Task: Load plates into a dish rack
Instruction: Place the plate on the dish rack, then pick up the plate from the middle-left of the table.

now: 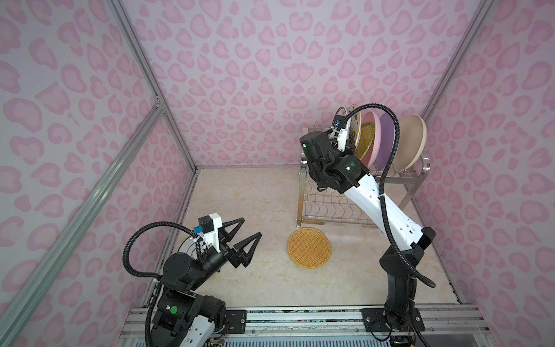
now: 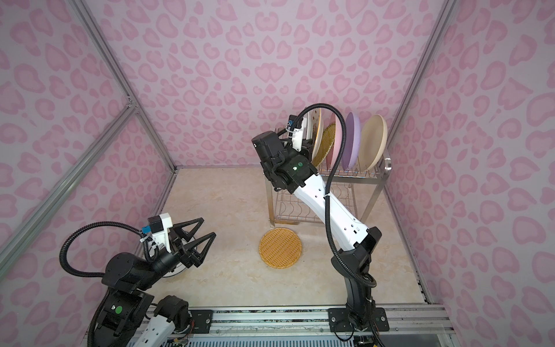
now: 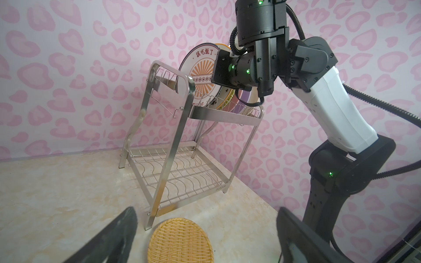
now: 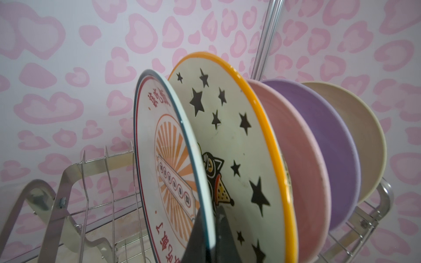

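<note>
The sunburst plate [image 4: 164, 159] is clamped at its rim by the right end effector [image 4: 210, 230], upright on the top tier of the dish rack [image 3: 224, 115]. The left end effector [image 1: 251, 226] is held wide apart.

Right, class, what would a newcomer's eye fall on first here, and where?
A fan of round plates, cream, lilac, pink, stands on edge in the top tier of the shiny steel wire dish rack. The right gripper grips the rim of the white orange-sunburst plate; a yellow woven-pattern plate lies flat on the table nearby.

Half-hidden plate [image 1: 186, 247] beneath left arm [image 1: 180, 270]
</note>
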